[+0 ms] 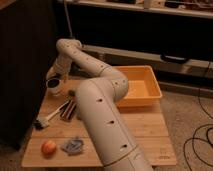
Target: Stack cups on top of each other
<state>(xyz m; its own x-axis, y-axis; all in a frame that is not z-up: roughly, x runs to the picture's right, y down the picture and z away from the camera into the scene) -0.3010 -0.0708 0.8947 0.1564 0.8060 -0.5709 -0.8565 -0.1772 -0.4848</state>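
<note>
A white cup [56, 91] stands at the far left of the wooden table [145, 127]. A dark round shape [53, 82] sits right at its mouth; I cannot tell whether it is the dark greenish cup or part of the gripper. My gripper [54, 80] is at the end of the white arm [95, 95], which reaches from the front over the table and bends down at the far left. It hangs directly over the white cup, touching or almost touching it.
A large orange tub [142, 86] stands at the back right. A brush [47, 119] and a dark flat bar [70, 109] lie left of the arm. An apple [48, 147] and a crumpled blue-grey thing [74, 145] lie at the front left. A dark cabinet [22, 60] stands on the left.
</note>
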